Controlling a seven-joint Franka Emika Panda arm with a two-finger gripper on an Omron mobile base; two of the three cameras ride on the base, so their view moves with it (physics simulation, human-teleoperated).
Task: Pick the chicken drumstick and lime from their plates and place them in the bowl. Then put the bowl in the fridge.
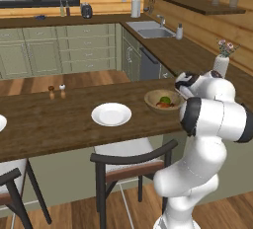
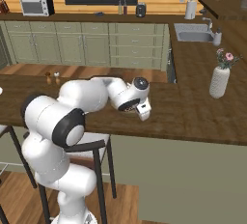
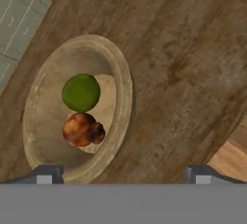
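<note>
pincer (image 3: 120, 174) hovering open, holding nothing | bowl (image 3: 123, 102) sitting just ahead of its left fingertip (image 3: 46, 174) | lime (image 3: 81, 92) and chicken drumstick (image 3: 83, 129) lying inside, touching; drumstick's axis unclear | bare counter (image 3: 183, 63) stretching ahead of right fingertip

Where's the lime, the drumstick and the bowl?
lime (image 3: 81, 92), hand view, middle of its green skin.
drumstick (image 3: 81, 129), hand view, its fat meaty end.
bowl (image 3: 123, 85), hand view, its thick wooden rim.
</note>
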